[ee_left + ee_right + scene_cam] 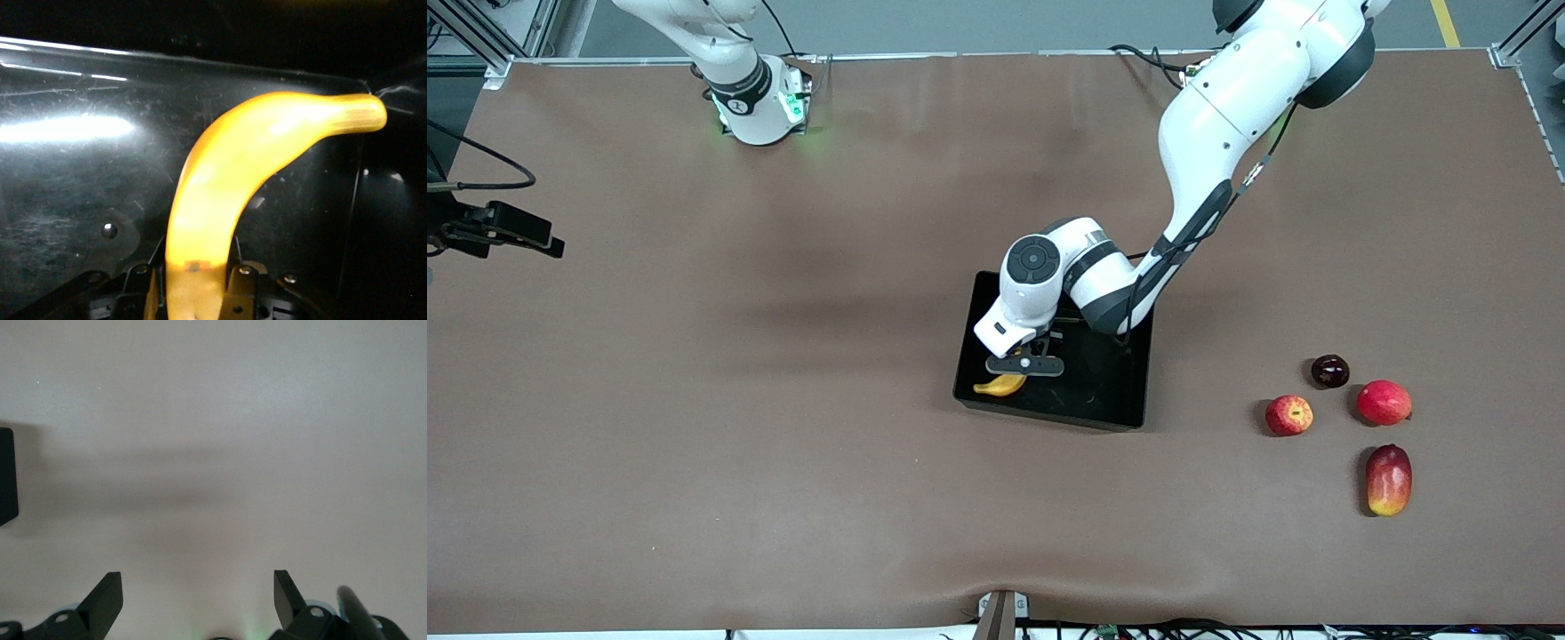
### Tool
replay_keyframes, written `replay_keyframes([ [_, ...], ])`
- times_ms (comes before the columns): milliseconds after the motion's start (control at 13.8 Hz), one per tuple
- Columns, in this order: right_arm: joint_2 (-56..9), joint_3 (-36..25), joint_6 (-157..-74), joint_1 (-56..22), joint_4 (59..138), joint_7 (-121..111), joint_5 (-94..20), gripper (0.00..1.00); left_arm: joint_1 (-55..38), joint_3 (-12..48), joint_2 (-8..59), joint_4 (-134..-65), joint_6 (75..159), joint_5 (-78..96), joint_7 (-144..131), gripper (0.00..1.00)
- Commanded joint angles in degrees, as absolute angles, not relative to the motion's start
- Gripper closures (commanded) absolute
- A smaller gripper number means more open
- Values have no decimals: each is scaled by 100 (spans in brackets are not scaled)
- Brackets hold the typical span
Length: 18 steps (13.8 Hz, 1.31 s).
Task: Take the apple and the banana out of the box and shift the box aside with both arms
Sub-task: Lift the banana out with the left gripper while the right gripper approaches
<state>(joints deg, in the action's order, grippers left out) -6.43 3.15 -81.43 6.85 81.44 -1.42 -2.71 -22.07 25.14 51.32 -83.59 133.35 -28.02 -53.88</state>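
**Brown bench, banana gripped in the box**

Brown bench (783, 444) carries the black box (1103, 391) mid-table. Inside its corner nearest the front camera, the left gripper (1024, 366) clamps the banana (227, 173). Near the left arm's end lies the apple (1288, 415). Over bare bench, the right gripper (198, 600) waits, jaws wide.

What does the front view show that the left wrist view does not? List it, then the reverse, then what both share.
Only the front view: the streaked apple, the dark purple fruit, the plain red fruit and the mango on the table toward the left arm's end, plus both arms' bases.

Only the left wrist view: the left gripper shut on the banana near one end, and scratches on the tray floor.

Both: the banana, held by the left gripper inside the black tray.
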Motion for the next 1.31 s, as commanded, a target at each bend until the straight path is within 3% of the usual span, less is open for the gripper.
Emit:
replay_keyframes([
  [0,-615,369,-8112,808,8104,-158,-334,0,-2206,2479,5001,-8201,13325,-2936,-5370,100],
  [363,-615,369,-8112,756,8104,-149,-334,0,-2162,2496,4633,-8034,13289,-2866,-5414,100],
  [653,-703,395,-8165,669,8086,-185,-308,0,-1996,2514,4159,-7691,12254,-2839,-5353,100],
  [870,-738,396,-8270,563,8086,-193,-317,0,-1461,2566,3745,-7708,12226,-2813,-5073,100],
  [1233,-1335,387,-8455,220,8095,-202,-272,0,-538,2549,3533,-7752,12199,-2487,-3914,100],
])
